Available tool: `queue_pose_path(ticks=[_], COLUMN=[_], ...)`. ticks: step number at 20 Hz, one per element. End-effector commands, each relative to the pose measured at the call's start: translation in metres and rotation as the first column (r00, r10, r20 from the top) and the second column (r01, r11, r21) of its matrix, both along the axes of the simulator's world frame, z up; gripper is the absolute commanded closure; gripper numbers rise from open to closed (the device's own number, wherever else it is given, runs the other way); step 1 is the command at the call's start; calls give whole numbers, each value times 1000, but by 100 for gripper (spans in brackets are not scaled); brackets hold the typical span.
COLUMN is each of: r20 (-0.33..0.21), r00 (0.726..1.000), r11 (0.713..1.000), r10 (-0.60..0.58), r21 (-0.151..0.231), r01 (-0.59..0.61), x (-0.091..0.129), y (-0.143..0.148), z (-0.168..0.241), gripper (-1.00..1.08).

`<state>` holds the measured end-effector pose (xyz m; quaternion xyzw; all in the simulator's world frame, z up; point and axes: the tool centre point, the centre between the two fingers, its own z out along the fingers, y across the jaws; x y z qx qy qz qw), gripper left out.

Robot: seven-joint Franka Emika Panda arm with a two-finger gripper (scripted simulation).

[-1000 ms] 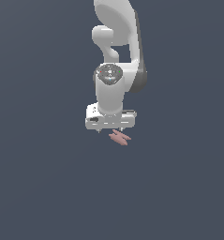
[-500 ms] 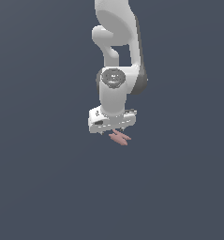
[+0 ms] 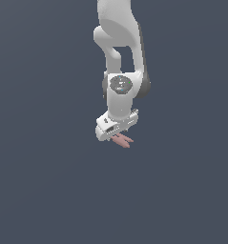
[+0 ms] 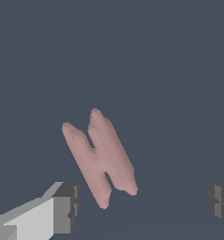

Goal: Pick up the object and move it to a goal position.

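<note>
Wrist view, pink object (image 4: 100, 157) between spread end effector (image 4: 144, 204) fingers, touching neither, released, just below it.

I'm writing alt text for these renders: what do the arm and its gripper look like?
The arm is glossy white with rounded, bulbous links and a dark seam along one side. One joint carries a grey round cap with small coloured dots. The gripper is a white boxy block; its fingertips are dark grey and blocky. No cables show.

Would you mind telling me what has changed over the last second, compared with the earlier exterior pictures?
The gripper has turned slightly at the wrist above the pink object; its position barely shifted. The object lies where it was, untouched. In the wrist view it sits between the spread fingers, which are clear of it.
</note>
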<state>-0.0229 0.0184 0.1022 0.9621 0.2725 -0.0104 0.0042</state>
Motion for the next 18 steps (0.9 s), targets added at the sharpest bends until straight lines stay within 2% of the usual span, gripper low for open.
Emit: queue_pose_path(ticks=[1, 9, 18], r20=[2, 10, 17], r00=[997, 952, 905], r11=[997, 952, 905], r10=[83, 305, 425], r21=[2, 9, 13], r01=[-83, -305, -425], x=[-3, -14, -20], y=[5, 18, 27], z=[-7, -25, -34], gripper=[-92, -92, -92])
